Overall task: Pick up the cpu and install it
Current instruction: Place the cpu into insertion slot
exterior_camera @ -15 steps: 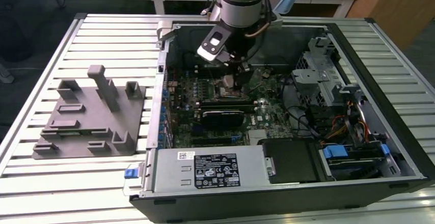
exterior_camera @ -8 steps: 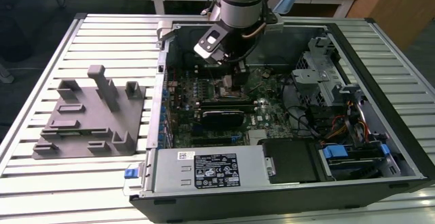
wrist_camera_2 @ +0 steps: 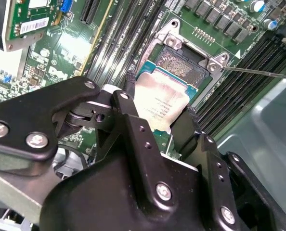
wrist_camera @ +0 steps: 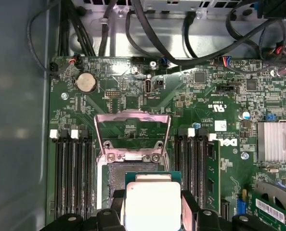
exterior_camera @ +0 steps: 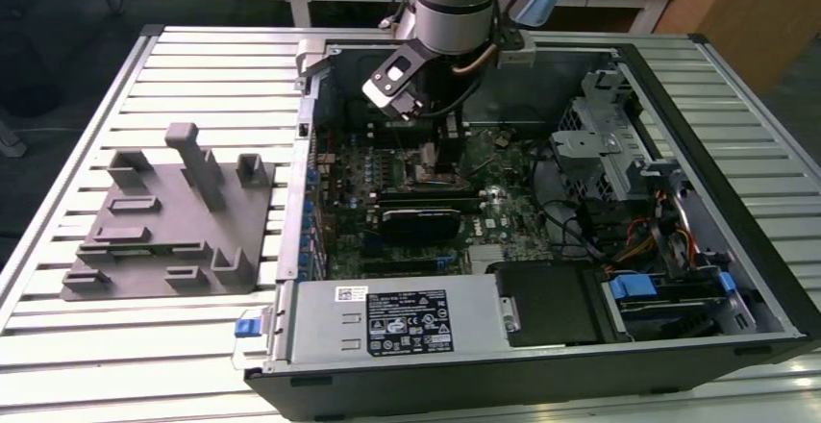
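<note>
My gripper (wrist_camera_2: 157, 118) is down inside the open computer case (exterior_camera: 737, 154), and my fingers (wrist_camera_2: 133, 125) are clamped on the cpu (wrist_camera_2: 160, 103) - one black finger on each of two opposite edges, pale metal top facing the cameras. In the first wrist view the cpu (wrist_camera: 152, 204) sits between the two fingertips, over the nearer part of the socket (wrist_camera: 115, 175). The socket's retention frame (wrist_camera: 132, 130) is swung up and open, and a strip of the contact field shows uncovered beyond the chip. Whether the chip's underside touches the socket I cannot tell; it looks slightly tilted - perhaps just above it. Memory slots (wrist_camera: 71, 168) run along both sides of the socket. In the exterior view my arm (exterior_camera: 449, 0) reaches down over the motherboard (exterior_camera: 385, 202), and the grey fixture (exterior_camera: 161, 221) lies on the slatted table (exterior_camera: 77, 96), beside the case on the exterior view's left.
</note>
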### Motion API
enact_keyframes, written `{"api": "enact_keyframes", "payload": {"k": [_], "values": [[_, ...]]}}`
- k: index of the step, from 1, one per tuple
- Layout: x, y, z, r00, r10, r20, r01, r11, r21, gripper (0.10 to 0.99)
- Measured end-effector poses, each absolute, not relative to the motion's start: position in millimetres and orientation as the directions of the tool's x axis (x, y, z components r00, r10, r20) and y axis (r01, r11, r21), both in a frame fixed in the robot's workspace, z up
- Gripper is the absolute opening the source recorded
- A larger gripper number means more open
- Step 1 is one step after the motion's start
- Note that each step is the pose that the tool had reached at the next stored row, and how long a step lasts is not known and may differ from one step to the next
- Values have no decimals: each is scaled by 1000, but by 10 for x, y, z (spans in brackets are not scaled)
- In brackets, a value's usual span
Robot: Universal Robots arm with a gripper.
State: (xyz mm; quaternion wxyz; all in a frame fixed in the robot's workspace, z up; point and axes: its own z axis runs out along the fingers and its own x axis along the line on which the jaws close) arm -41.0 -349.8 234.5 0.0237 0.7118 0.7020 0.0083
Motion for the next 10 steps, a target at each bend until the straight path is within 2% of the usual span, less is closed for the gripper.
{"api": "enact_keyframes", "payload": {"k": [10], "values": [[-411, -3499, 2226, 15, 1000, -19, 998, -13, 62, 541]]}}
